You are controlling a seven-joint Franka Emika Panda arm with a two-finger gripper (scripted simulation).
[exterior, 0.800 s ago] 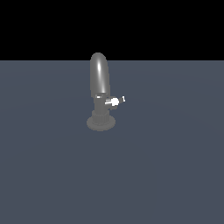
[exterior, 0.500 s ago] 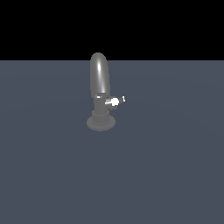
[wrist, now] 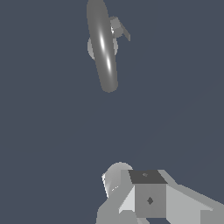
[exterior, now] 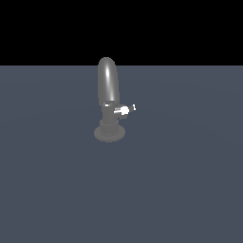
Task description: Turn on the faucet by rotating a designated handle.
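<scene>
The faucet (exterior: 107, 90) is dark grey, with a tall arched spout on a ribbed round base, and stands mid-floor in the exterior view. The handle (exterior: 125, 110) is a small bright white stub with a thin blade, sticking out toward the exterior view's right. In the wrist view I look down on the spout (wrist: 103, 43), with the handle (wrist: 119, 28) beside it. Part of my gripper (wrist: 140, 186) shows at that picture's edge, well apart from the faucet and touching nothing. I cannot tell how its jaws stand. The arm does not show in the exterior view.
The faucet stands on a flat blue-grey floor (exterior: 180, 190) that runs to a black background. Nothing else shows in either view.
</scene>
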